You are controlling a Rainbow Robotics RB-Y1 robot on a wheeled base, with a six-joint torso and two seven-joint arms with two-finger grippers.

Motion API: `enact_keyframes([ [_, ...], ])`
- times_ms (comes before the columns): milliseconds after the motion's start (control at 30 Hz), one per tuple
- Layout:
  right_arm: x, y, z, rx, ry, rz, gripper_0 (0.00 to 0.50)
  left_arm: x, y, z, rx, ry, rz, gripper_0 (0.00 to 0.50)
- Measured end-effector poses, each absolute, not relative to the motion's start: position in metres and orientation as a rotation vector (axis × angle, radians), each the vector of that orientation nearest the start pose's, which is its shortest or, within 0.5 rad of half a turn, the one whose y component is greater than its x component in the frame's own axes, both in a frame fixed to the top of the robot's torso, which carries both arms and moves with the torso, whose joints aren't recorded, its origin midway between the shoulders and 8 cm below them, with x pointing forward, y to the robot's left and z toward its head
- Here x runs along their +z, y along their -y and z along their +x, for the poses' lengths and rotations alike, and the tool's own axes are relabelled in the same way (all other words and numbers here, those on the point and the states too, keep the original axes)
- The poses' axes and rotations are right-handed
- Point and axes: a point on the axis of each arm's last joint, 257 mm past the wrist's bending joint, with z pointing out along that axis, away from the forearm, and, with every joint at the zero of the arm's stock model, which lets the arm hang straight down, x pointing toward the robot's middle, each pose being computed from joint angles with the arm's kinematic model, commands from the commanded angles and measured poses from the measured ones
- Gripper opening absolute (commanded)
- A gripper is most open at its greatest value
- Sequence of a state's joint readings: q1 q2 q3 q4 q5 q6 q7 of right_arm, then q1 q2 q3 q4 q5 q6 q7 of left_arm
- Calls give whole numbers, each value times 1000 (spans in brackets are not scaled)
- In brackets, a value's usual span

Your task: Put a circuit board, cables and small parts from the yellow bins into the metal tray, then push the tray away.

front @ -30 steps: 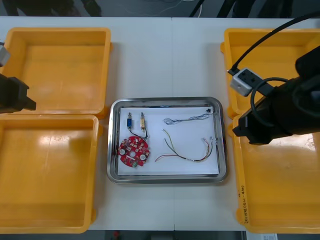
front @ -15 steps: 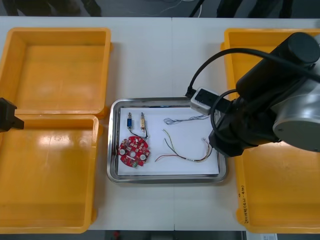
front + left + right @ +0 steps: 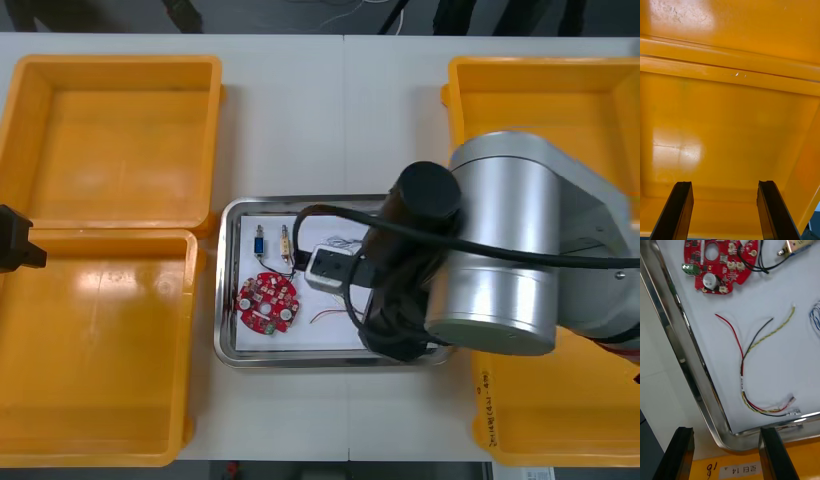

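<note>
So right tool [image 3: 725,431] swung over the shiny metal tray [image 3: 226,280], spread wide. And left tool [image 3: 724,185] wide too; glossy yellow bin [image 3: 730,112] below.

I work at an electronics assembly bench: light table [image 3: 300,110], yellow bins [image 3: 110,140] left and right, a metal tray [image 3: 224,300] between them holding a red circuit board [image 3: 266,302] and cables [image 3: 742,365].

Four yellow plastic bins [image 3: 115,140] sit on one light bench [image 3: 300,120], two at the left of the frame and two at the right. At centre there is one shiny metal tray [image 3: 226,300]. It holds one round red circuit board [image 3: 267,302], two small metal parts [image 3: 259,243], one red, yellow and black cable bundle [image 3: 743,367] and one twisted blue and white cable [image 3: 815,317].
</note>
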State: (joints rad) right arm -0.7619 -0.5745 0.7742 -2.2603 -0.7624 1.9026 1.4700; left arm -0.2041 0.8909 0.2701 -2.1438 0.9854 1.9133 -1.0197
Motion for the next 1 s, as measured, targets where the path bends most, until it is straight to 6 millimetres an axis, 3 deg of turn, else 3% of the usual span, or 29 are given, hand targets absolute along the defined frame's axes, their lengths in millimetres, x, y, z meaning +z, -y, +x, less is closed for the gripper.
enact_keyframes([
  [200, -222, 41, 333, -201, -2151, -1739, 500, -154, -369, 370, -72, -2730, -248, 500],
  [433, -238, 34, 328, -259, -2047, -1848, 500, -154, -369, 370, -72, -2730, -248, 500],
  [733, -272, 31, 327, -265, -2074, -1900, 500, -154, -369, 370, -72, -2730, -247, 500],
  [1000, -288, 17, 327, -337, -1970, -1974, 500, -154, -369, 370, -72, -2729, -247, 500],
])
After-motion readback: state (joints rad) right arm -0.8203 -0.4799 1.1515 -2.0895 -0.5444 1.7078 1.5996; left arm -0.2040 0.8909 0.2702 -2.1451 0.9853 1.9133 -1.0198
